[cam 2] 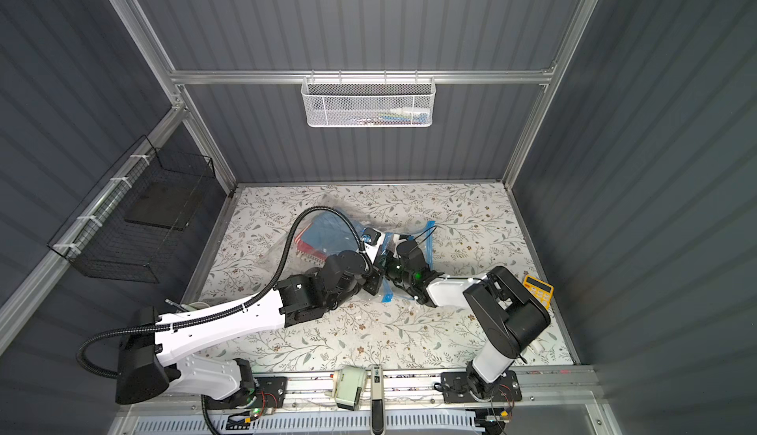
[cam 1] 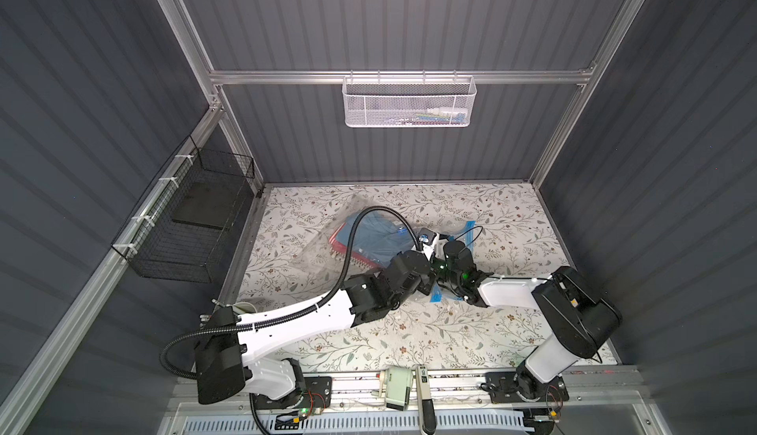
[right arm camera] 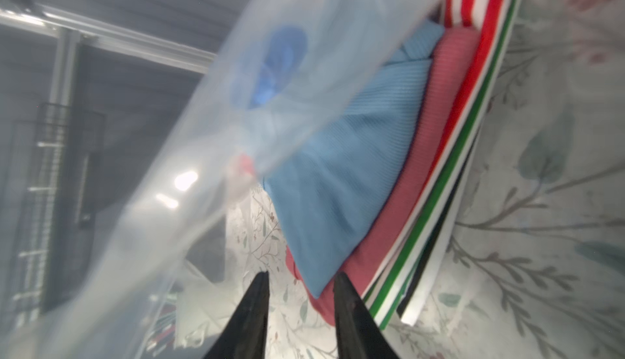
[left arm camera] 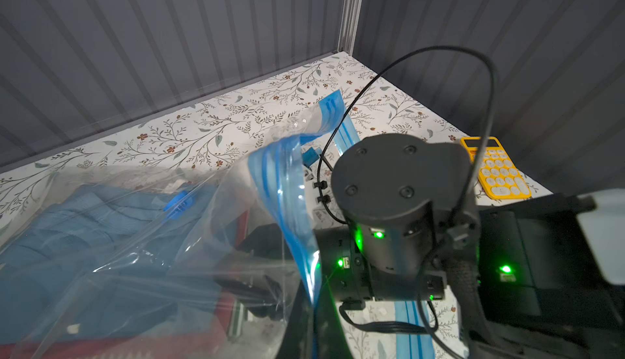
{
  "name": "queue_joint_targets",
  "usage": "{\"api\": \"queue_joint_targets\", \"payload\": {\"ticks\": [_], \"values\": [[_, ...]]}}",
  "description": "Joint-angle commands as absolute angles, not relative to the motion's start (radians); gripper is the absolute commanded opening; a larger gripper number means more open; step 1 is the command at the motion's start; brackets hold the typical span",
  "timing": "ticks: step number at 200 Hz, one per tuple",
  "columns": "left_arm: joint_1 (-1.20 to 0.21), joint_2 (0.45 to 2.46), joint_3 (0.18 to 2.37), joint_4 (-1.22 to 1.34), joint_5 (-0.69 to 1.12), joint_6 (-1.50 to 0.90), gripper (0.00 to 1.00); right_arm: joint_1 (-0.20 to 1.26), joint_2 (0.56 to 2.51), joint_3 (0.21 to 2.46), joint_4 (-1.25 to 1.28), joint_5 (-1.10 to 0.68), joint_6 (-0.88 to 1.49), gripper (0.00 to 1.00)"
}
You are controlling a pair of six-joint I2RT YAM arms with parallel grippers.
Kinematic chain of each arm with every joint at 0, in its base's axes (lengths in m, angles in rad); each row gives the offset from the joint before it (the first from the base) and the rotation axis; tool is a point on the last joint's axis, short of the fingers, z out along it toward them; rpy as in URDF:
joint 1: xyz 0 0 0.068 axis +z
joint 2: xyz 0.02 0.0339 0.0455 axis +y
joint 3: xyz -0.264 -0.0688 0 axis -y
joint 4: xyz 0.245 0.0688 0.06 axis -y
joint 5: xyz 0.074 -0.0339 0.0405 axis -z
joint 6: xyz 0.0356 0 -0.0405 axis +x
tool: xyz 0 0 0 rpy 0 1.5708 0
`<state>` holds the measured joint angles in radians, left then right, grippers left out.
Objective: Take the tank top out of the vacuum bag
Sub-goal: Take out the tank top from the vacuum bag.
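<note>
The clear vacuum bag (cam 1: 319, 244) (cam 2: 282, 248) lies on the floral table, its blue zip strip (left arm camera: 287, 188) lifted at the mouth. My left gripper (left arm camera: 313, 310) is shut on that strip and holds the mouth up. My right gripper (right arm camera: 301, 274) is inside the bag, open, with nothing between its fingers. Its tips sit just short of the corner of a stack of folded clothes. A blue ribbed garment (right arm camera: 348, 178) (cam 1: 368, 228) lies on top, over a pink one (right arm camera: 436, 144) and striped fabric (right arm camera: 473, 103). I cannot tell which is the tank top. The round blue valve cap (right arm camera: 280, 59) shows through the plastic.
A yellow calculator (cam 2: 538, 287) (left arm camera: 497, 168) lies at the table's right edge, behind the right arm. A black wire basket (cam 1: 192, 224) hangs on the left wall and a white mesh basket (cam 1: 409, 103) on the back wall. The two wrists nearly touch at mid-table.
</note>
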<state>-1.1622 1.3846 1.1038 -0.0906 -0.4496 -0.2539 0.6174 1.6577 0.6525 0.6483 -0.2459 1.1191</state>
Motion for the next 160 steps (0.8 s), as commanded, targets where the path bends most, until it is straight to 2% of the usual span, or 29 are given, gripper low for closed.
{"api": "queue_joint_targets", "payload": {"ticks": [1, 160], "values": [[-1.157, 1.35, 1.121, -0.101, -0.487, -0.242, 0.0, 0.611, 1.694, 0.685, 0.649, -0.226, 1.126, 0.34], [-1.157, 1.349, 1.128, -0.101, -0.485, -0.203, 0.0, 0.606, 1.822, 0.822, 0.488, -0.215, 1.165, 0.35]]}}
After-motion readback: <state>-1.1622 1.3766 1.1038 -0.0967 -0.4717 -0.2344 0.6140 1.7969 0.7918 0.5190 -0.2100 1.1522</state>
